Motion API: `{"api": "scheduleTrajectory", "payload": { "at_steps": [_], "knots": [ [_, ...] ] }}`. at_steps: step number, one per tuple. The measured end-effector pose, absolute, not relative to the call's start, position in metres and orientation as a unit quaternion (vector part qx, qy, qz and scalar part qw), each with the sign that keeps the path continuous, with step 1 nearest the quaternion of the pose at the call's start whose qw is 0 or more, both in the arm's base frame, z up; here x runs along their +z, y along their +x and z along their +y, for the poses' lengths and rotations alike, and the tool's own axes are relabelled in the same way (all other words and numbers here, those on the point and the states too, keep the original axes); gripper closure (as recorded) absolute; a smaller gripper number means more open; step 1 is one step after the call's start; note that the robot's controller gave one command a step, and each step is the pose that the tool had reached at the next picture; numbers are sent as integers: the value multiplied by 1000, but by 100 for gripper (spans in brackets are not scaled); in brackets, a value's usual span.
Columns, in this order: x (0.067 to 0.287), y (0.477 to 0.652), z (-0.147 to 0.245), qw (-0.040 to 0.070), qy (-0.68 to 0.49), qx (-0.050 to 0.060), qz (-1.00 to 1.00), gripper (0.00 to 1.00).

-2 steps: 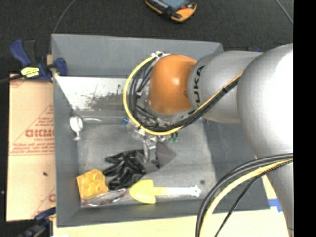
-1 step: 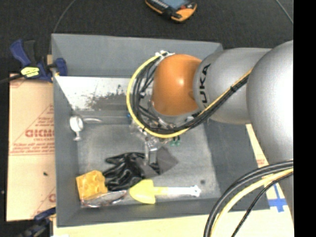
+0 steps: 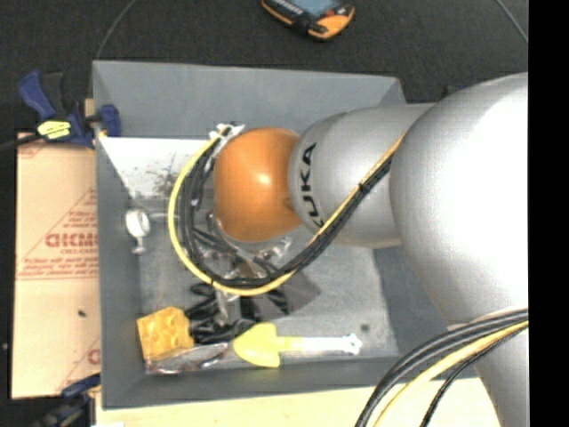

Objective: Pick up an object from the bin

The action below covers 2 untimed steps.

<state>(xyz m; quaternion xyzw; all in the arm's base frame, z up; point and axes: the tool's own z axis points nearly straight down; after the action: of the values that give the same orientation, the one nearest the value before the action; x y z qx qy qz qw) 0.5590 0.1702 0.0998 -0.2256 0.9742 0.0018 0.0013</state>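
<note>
- Yellow scoop (image 3: pixel 258 345) with a white handle (image 3: pixel 324 346) lies along the bin's (image 3: pixel 267 87) six o'clock wall, long axis nine-to-three.
- We see it at five o'clock from the claw (image 3: pixel 228 299), beside black clutter (image 3: pixel 206 320).
- Claw's opening: hidden under the orange cover (image 3: pixel 253 185), we cannot tell.

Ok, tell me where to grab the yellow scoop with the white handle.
Probably the white handle, from above, closing across its thin width. The scoop lies flat along the bin's near wall; the handle lies bare, its yellow head abuts black clutter.
</note>
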Motion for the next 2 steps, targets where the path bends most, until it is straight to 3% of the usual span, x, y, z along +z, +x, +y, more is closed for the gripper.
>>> {"api": "scheduleTrajectory", "payload": {
  "at_steps": [1, 2],
  "knots": [
    [70, 542, 139, 5, -210, 1, 978, 0],
    [71, 518, 145, 2, 174, 2, 985, 100]
  ]
}}
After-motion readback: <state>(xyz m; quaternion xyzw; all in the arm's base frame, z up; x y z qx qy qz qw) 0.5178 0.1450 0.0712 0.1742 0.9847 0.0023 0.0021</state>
